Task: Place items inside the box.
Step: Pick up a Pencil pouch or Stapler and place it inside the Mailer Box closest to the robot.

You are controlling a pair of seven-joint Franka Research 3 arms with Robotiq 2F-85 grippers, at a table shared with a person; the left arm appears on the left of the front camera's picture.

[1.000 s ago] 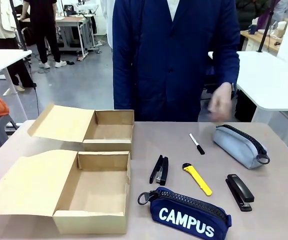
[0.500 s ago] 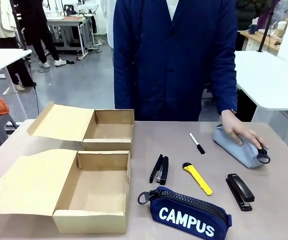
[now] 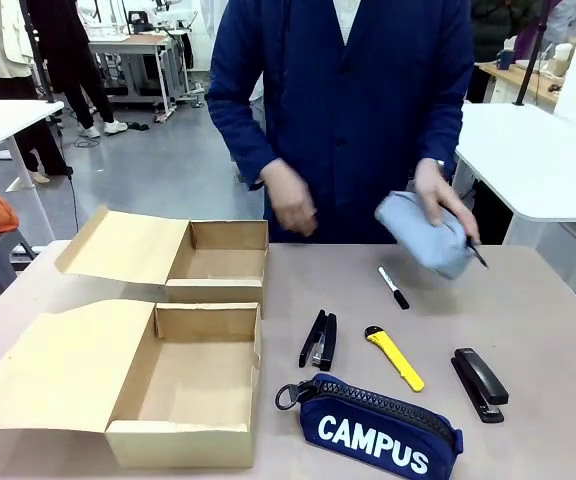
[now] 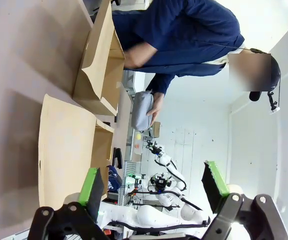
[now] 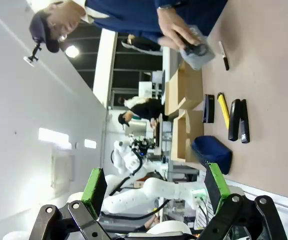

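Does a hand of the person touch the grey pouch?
Touching. In the front view, one hand grips the grey pouch, with its fingers wrapped over the pouch's top.

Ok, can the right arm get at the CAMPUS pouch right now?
Probably yes: the CAMPUS pouch lies uncovered at the near edge, the right gripper is open, and the person's hands are raised at the far side.

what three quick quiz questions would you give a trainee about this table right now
1. True or false: the grey pouch lies on the table.
2. How many staplers lie on the table? A one, B two, C three.
3. What shows inside the two open boxes?
Key: 1 false, the person's hand holds it in the air; 2 B; 3 nothing, both look empty.
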